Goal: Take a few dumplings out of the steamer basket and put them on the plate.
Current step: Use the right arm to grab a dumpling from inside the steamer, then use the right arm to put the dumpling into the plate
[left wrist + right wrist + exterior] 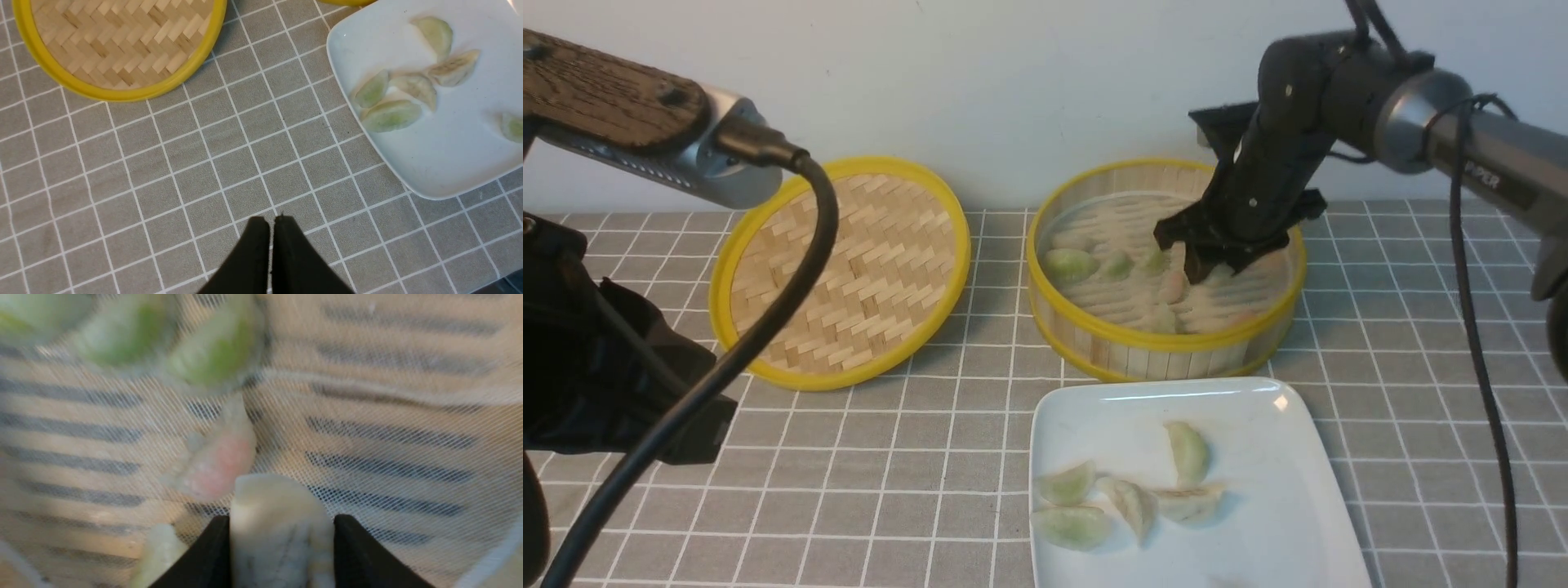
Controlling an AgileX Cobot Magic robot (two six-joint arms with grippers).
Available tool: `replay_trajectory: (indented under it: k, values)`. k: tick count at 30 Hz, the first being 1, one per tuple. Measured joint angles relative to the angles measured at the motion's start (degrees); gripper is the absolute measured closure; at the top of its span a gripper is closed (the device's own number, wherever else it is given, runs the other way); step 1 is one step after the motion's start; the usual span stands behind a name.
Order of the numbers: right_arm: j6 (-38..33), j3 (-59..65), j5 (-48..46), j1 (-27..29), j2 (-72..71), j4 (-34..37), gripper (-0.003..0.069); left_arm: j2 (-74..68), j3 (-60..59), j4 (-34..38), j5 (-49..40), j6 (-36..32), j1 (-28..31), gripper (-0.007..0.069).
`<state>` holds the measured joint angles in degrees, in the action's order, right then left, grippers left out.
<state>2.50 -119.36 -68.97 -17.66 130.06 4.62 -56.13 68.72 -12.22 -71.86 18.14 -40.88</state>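
The steamer basket (1168, 351) stands at the back right with several dumplings (1070, 265) on its lined floor. My right gripper (1205, 269) reaches down into it. In the right wrist view, both fingers of the right gripper (282, 518) press the sides of a cream-white dumpling (278, 498); a pinkish dumpling (220, 461) and green ones (216, 355) lie beyond. The white plate (1258, 506) in front of the basket carries several dumplings (1188, 451). My left gripper (271, 220) is shut and empty above the tablecloth, left of the plate (449, 155).
The basket's woven lid (849, 269) lies tilted at the back left, also seen in the left wrist view (118, 41). A grey checked tablecloth (915, 457) covers the table. A black cable (1478, 351) hangs from the right arm.
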Motion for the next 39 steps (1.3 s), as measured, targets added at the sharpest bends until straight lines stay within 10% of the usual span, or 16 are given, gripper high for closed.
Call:
replay_trajectory:
  k: [9, 22, 31, 39]
  values:
    - [-1.86, -1.74, -2.15, 0.05, -10.41, 1.32, 0.0376, 0.05, 0.00, 0.00, -0.02, 0.00, 0.00, 0.0629]
    - [-5.78, 41.44, 0.04, -0.91, -28.73, 11.34, 0.0376, 0.05, 0.00, 0.65, -0.02, 0.07, 0.00, 0.0629]
    - [-7.46, 48.92, 14.60, -2.76, -24.55, 10.28, 0.0372, 0.05, 0.00, 0.19, -0.02, 0.07, 0.00, 0.0629]
    - [-6.82, 48.92, 17.28, -2.78, -24.33, 8.72, 0.0172, 0.05, 0.00, -0.17, -0.02, -0.10, 0.00, 0.0629]
